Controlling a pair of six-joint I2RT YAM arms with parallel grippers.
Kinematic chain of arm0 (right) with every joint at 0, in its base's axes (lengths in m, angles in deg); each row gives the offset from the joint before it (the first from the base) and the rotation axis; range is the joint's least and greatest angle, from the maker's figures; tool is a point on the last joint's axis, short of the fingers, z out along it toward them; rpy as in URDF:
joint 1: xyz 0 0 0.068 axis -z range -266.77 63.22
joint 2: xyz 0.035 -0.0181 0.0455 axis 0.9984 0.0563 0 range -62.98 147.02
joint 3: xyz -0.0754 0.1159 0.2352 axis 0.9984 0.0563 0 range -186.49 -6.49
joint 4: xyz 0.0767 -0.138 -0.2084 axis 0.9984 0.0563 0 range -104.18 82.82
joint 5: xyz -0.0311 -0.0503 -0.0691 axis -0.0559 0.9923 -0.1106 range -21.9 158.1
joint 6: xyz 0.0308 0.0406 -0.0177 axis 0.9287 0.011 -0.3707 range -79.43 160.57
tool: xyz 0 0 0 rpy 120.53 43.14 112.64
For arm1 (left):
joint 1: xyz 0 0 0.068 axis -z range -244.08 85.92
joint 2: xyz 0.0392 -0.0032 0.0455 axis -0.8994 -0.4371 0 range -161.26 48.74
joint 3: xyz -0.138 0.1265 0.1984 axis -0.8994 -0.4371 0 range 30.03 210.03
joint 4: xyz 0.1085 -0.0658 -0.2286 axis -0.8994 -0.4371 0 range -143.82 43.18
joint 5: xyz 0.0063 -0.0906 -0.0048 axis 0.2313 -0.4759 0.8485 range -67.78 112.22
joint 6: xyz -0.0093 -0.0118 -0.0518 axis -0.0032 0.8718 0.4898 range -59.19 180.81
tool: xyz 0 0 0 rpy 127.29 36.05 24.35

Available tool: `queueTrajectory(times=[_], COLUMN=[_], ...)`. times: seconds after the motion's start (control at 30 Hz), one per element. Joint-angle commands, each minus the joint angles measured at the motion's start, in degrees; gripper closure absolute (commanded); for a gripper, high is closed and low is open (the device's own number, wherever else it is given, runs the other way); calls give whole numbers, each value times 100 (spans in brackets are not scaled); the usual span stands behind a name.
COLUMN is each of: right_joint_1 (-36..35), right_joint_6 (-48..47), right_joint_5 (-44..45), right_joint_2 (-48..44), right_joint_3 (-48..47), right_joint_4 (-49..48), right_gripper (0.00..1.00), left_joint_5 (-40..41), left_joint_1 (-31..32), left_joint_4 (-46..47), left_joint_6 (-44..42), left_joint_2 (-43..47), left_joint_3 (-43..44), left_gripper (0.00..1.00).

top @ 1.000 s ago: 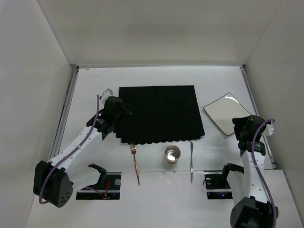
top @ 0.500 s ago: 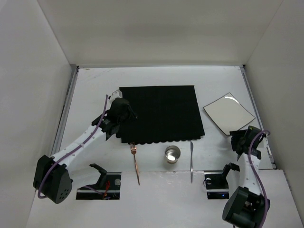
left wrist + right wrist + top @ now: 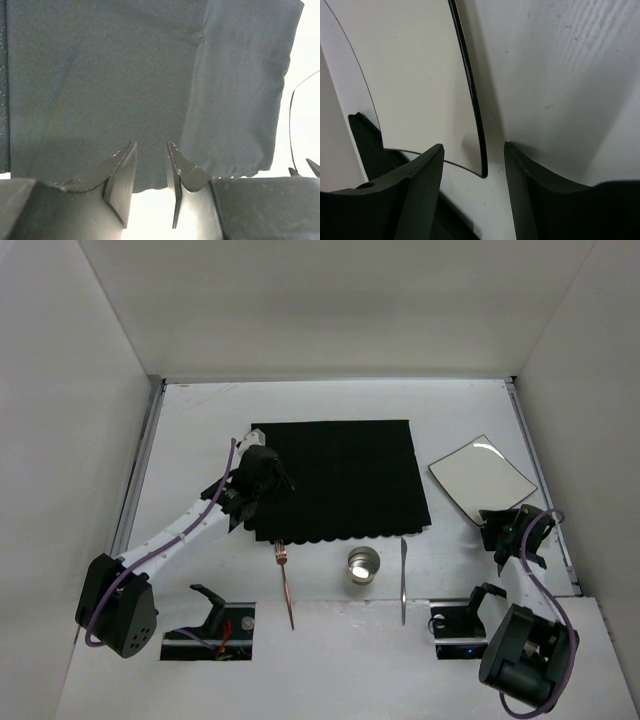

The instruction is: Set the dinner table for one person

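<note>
Two open claws are repositioned: left claw (image 3: 151, 150) over the placemat (image 3: 125, 65) edge, right claw (image 3: 473, 150) astride the plate (image 3: 420, 75) corner beside it; lifting is judged next.

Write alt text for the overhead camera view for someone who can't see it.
Two robot arms reach over a white dinner table: the left gripper at the left edge of a black placemat, the right gripper by the near corner of a square white plate. A fork, metal cup and knife lie nearer the arms.
</note>
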Motion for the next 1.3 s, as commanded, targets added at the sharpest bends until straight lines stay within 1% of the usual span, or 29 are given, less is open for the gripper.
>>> queueTrajectory(times=[0.0,0.1,0.2,0.3,0.37,0.43,0.47,0.5,0.53,0.6,0.63,0.73,0.77,0.87,1.1,1.2,1.27], right_joint_1=[-6,55,20,-111,-252,-331,-332,-332,-332,-332,-332,-332,-332,-332,-262,-121,-94], right_joint_6=[56,125,266,494,635,723,767,794,820,864,873,873,864,812,530,487,478], right_joint_5=[93,93,93,31,57,110,119,110,110,128,154,216,233,286,234,102,-38], right_joint_2=[318,529,872,1101,1197,1285,1338,1382,1409,1426,1444,1427,1331,884,-743,-1025,-1026], right_joint_3=[105,114,114,228,272,307,325,342,360,360,351,369,386,369,53,-62,-141], right_joint_4=[-564,-837,-1022,-1338,-1453,-1532,-1602,-1672,-1725,-1752,-1761,-1874,-1962,-1998,-1655,-1664,-1699], right_gripper=[43,46,52,53,51,42,42,45,52,63,71,83,87,91,93,93,94], left_joint_5=[-178,-204,-222,-222,-222,-222,-222,-222,-204,-187,-187,-178,-178,-178,-160,-151,-134], left_joint_1=[5,-22,-48,-74,-92,-101,-101,-92,-83,-57,-57,-66,-74,-101,-136,-162,-171], left_joint_4=[162,206,215,198,171,154,145,145,145,145,145,127,110,48,-22,-127,-171], left_joint_6=[-80,-89,-89,-89,-115,-115,-115,-115,-115,-115,-115,-115,-115,-124,-185,-291,-317], left_joint_2=[16,-2,-11,-2,-2,-11,-20,-28,-37,-46,-46,-29,-11,33,24,15,15], left_joint_3=[150,115,106,89,89,98,106,106,106,106,98,71,71,71,211,317,326], left_gripper=[73,73,73,73,73,73,73,73,73,73,73,73,73,73,73,73,73])
